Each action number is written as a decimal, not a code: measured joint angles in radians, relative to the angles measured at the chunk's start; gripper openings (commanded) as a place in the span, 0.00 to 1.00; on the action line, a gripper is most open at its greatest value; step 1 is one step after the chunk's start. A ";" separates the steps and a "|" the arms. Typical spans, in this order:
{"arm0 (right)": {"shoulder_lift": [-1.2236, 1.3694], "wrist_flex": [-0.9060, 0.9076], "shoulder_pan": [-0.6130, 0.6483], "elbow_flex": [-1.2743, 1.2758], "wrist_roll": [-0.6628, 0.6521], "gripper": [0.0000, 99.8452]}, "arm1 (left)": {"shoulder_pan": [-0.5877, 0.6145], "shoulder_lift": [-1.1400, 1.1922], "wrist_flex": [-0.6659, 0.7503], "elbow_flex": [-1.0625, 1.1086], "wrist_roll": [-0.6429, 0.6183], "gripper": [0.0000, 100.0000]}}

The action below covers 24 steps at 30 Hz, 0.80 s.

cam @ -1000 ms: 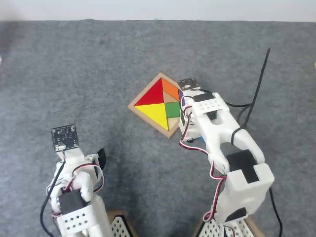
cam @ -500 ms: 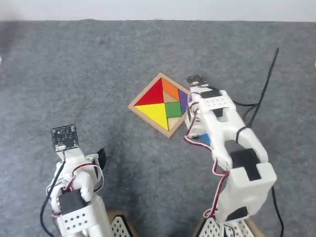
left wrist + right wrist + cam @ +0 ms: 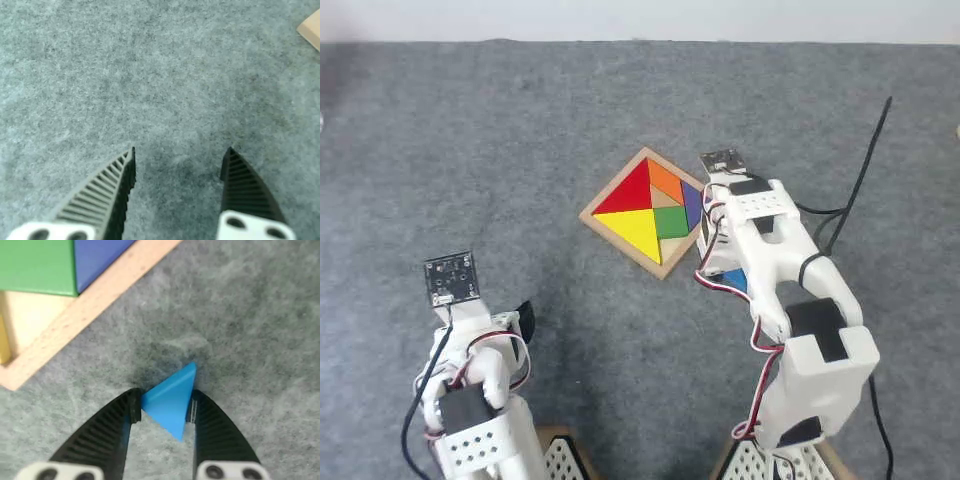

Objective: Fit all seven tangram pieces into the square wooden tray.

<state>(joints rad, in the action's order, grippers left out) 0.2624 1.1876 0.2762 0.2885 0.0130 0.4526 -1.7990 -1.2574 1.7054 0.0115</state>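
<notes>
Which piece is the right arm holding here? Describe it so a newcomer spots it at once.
Start at the square wooden tray in the middle of the grey mat. Just outside its rim, the right gripper is shut on a small light-blue triangle. It is the one piece outside the tray, and paler than the dark-blue piece inside.

2 arms (image 3: 772, 243), 1 tray (image 3: 100, 290), 6 coloured pieces (image 3: 632, 192).

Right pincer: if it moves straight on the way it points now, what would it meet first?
Probably the wooden tray's rim, with the tip of the held blue triangle touching first. Only grey carpet lies between, though height is unclear.
</notes>
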 measured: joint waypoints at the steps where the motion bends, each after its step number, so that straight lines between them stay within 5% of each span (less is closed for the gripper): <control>1: -0.002 0.023 0.005 -0.018 0.009 0.09 | 0.000 0.000 0.000 0.000 0.000 0.27; 13: -0.048 0.117 0.095 -0.120 0.057 0.09 | 0.000 0.000 0.000 0.000 0.000 0.27; 24: -0.008 0.074 0.298 -0.348 0.832 0.10 | 0.000 0.000 0.000 0.000 0.000 0.27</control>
<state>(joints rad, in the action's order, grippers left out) 0.2547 1.2612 0.5738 -0.0598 0.8447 0.4526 -1.7990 -1.2574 1.7054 0.0115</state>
